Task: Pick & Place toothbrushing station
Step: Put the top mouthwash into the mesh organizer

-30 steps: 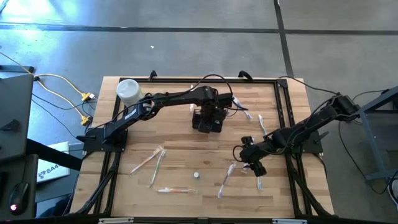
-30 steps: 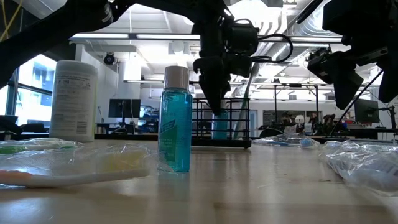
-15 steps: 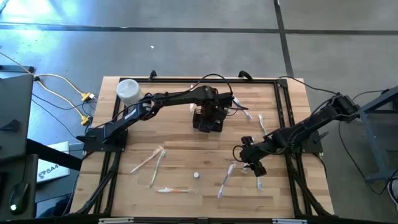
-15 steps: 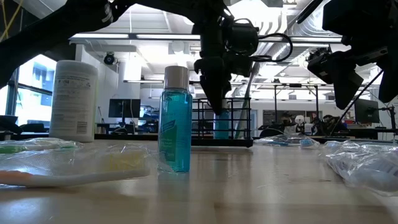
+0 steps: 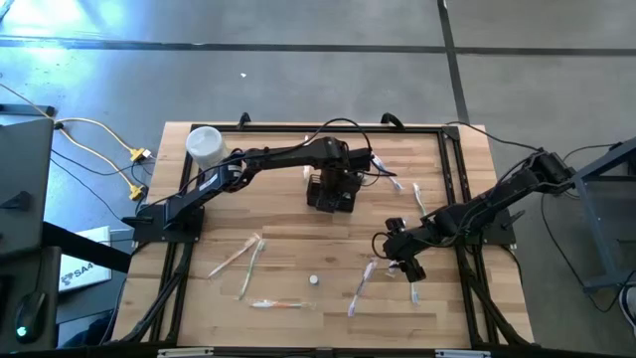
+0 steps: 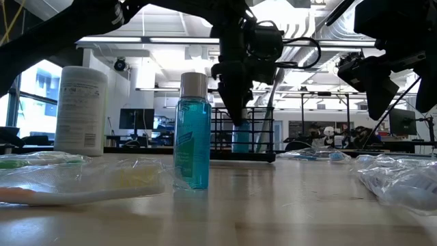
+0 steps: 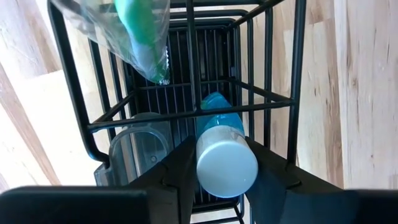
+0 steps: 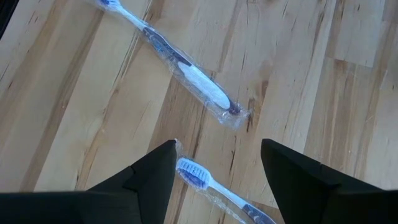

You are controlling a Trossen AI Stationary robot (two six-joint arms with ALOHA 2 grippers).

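Black wire mesh forms the toothbrushing station [image 5: 331, 194], which stands a little toward twelve o'clock of the table's [image 5: 298, 224] middle in the high view. Much of it is hidden there under the left gripper [image 5: 334, 186], which hangs directly over it. The left wrist view looks down into the caddy: the left gripper's fingers [image 7: 176, 167] are clenched on either side of a blue bottle with a white cap [image 7: 225, 163], standing in one compartment. A clear lidded container [image 7: 138, 144] lies in the compartment beside it, and a green item in a clear wrapper [image 7: 140, 31] pokes in at the far end, its upper part cut off.

In the low view a second blue bottle [image 6: 192, 131] stands on the table in front of the caddy and covers part of it; a white cylindrical container [image 5: 205, 145] sits at the table's ten o'clock corner.

The right gripper [image 5: 397, 261] hovers at about four o'clock, its fingers [image 8: 148, 169] released and spread wide over two wrapped toothbrushes [image 8: 180, 68], holding nothing. More wrapped brushes [image 5: 248, 261] lie scattered toward seven o'clock, well apart from the caddy, with bare wood between them.
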